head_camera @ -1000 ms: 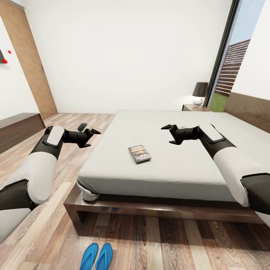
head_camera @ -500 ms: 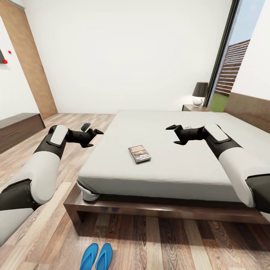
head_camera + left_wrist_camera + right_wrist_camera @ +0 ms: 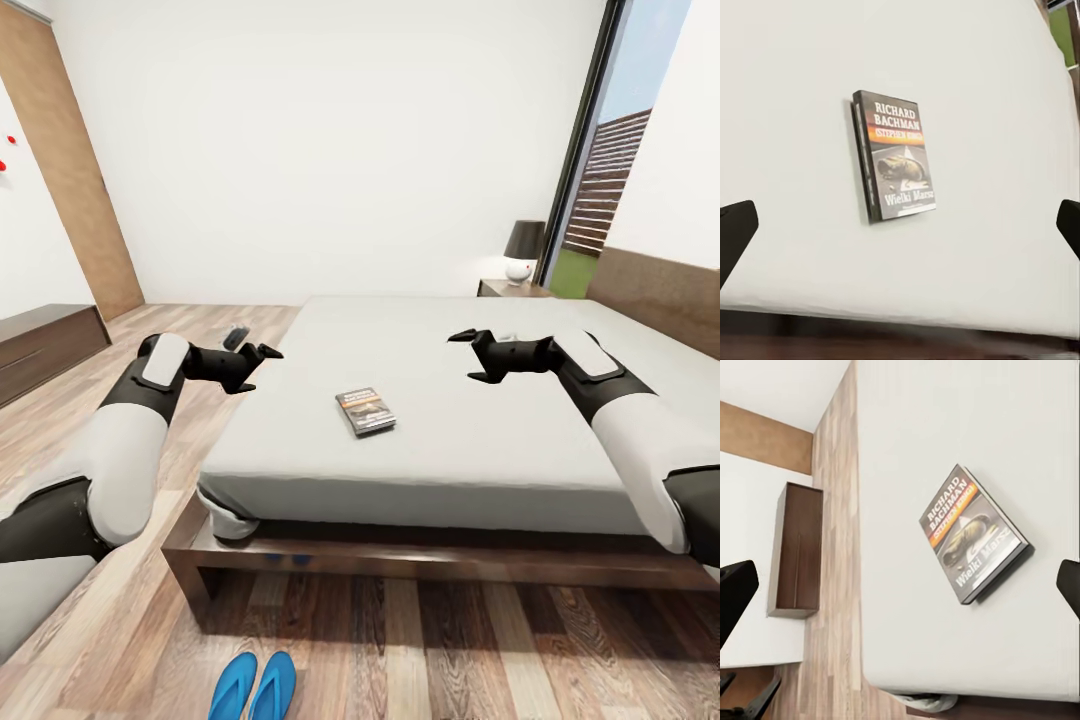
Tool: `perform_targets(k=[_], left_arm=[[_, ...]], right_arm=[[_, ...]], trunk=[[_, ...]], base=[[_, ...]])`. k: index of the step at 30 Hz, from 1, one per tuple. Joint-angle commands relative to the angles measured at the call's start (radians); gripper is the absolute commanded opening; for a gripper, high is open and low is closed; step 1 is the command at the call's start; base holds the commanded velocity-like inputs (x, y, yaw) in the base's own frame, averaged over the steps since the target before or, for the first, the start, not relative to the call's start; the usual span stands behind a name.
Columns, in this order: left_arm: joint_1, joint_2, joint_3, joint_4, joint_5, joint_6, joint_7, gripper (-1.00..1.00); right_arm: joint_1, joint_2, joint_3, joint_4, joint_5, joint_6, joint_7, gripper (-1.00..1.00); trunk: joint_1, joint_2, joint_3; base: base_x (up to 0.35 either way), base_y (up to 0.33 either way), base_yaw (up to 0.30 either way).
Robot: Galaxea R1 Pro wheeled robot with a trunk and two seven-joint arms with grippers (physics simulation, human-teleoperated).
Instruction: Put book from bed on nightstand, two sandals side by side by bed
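The book (image 3: 365, 411) lies flat on the bed (image 3: 470, 440) near the middle of the frame, toward the mattress's near edge, with its cover up and nothing touching it. The left claw (image 3: 262, 358) hovers at centre left just off the bed's side and the right claw (image 3: 468, 355) hangs over the mattress at centre right, both released and holding nothing. The two sandals (image 3: 252, 688) lie side by side on the floor (image 3: 420, 650) at the bottom edge, and the nightstand (image 3: 510, 289) with a lamp (image 3: 522, 251) stands at the upper right.
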Motion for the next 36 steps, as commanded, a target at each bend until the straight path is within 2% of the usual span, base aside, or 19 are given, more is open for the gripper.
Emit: perform_targets(k=[1, 12, 22, 36], left_arm=[[-0.001, -0.002, 0.003, -0.001, 0.01, 0.005, 0.01, 1.0], [-0.001, -0.021, 0.002, -0.001, 0.006, 0.004, 0.012, 1.0], [0.0, -0.027, 0.001, -0.001, 0.005, 0.003, 0.011, 1.0], [0.0, -0.027, 0.002, -0.001, 0.008, 0.001, 0.011, 1.0]], right_arm=[[-0.001, -0.001, 0.006, -0.001, -0.01, 0.0, -0.006, 1.0], [-0.001, 0.002, 0.009, -0.001, -0.008, -0.002, 0.001, 1.0], [-0.001, 0.003, 0.009, -0.001, -0.007, -0.002, 0.0, 1.0], [-0.001, 0.005, 0.009, -0.001, -0.008, -0.002, -0.001, 1.0]], trunk=[[0.0, 0.0, -0.001], [0.0, 0.0, -0.001], [0.0, 0.0, -0.001], [0.0, 0.0, -0.001]], base=[[0.0, 0.0, -0.192], [0.0, -0.011, -0.235], [0.0, -0.133, -0.212], [0.0, -0.114, -0.043]])
